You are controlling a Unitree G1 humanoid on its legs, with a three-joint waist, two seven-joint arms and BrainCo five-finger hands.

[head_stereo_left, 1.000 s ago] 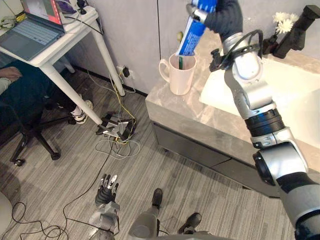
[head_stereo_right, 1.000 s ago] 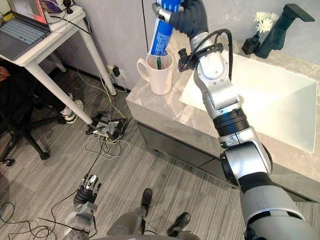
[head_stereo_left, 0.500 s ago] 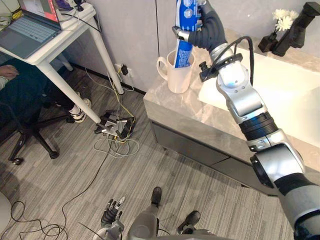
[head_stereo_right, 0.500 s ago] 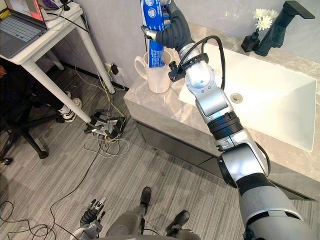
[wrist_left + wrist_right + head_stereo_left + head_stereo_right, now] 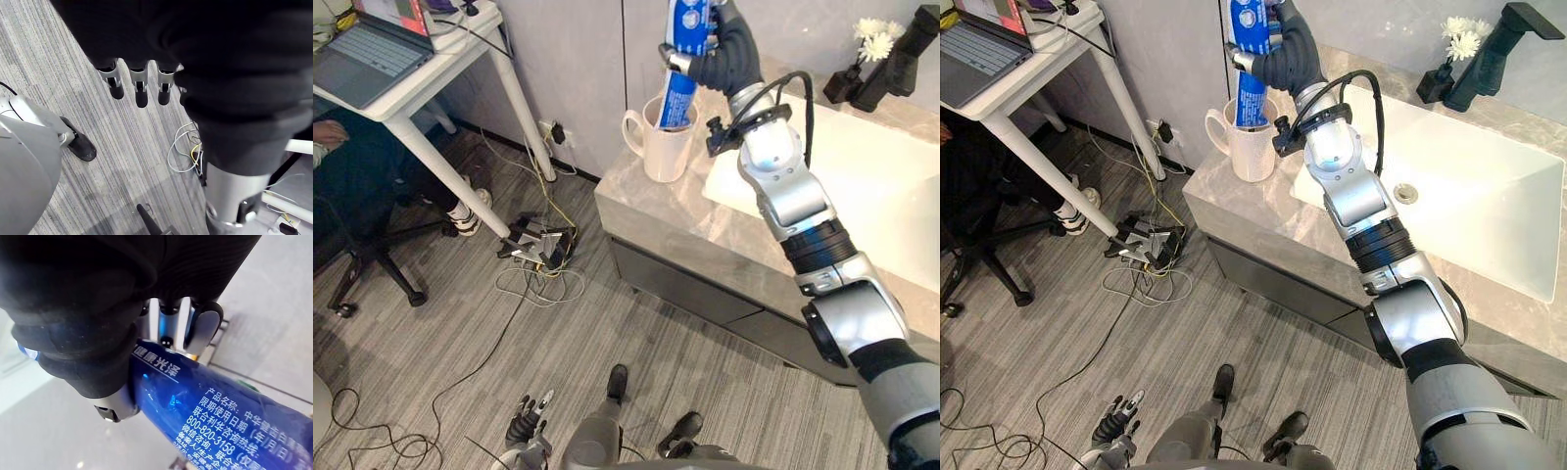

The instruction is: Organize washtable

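Note:
A blue toothpaste tube stands nearly upright with its lower end inside the white mug. The mug sits at the left end of the marble washtable. My right hand is shut on the tube's upper part; in the right wrist view its fingers and thumb wrap the blue tube. My left hand hangs low over the floor, its fingers straight and holding nothing.
A white sink basin lies right of the mug, with a black faucet and a small vase of white flowers behind it. To the left stand a white desk with a laptop, a seated person and floor cables.
The right hand has swung the tube from a slant to nearly upright and lowered its end into the mug. The left hand has sunk lower in the eye views.

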